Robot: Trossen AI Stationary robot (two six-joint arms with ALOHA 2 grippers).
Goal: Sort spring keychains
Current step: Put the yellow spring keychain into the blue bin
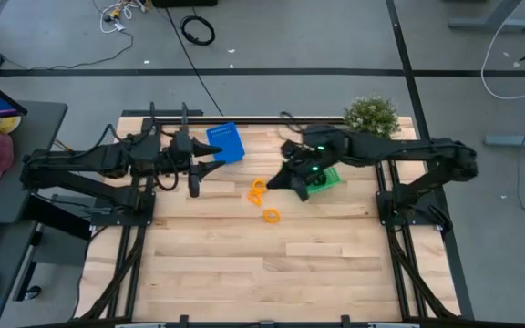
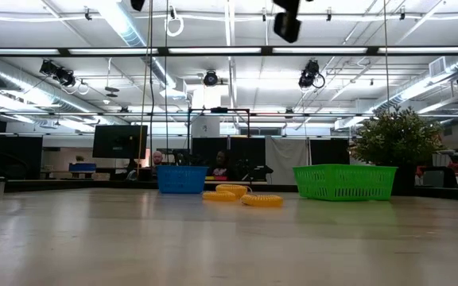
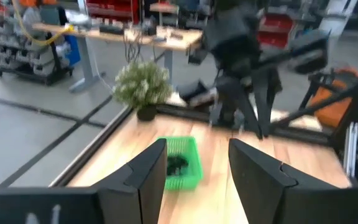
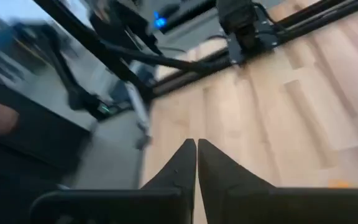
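Observation:
Orange spring keychains lie flat on the table near its middle, one cluster (image 1: 258, 189) and a single one (image 1: 271, 216); in the low view they show between the bins (image 2: 261, 200). Black keychains (image 3: 178, 163) lie in the green bin (image 3: 182, 163). My right gripper (image 1: 273, 184) is shut and empty (image 4: 196, 149), raised above the table just right of the orange cluster. My left gripper (image 1: 215, 169) is open and empty (image 3: 194, 171), raised by the blue bin (image 1: 226, 143).
The blue bin (image 2: 181, 179) stands at the far left. The green bin (image 1: 324, 178) stands at the far right, partly under my right arm. A potted plant (image 1: 372, 114) stands at the far right corner. The near half of the table (image 1: 262, 273) is bare wood.

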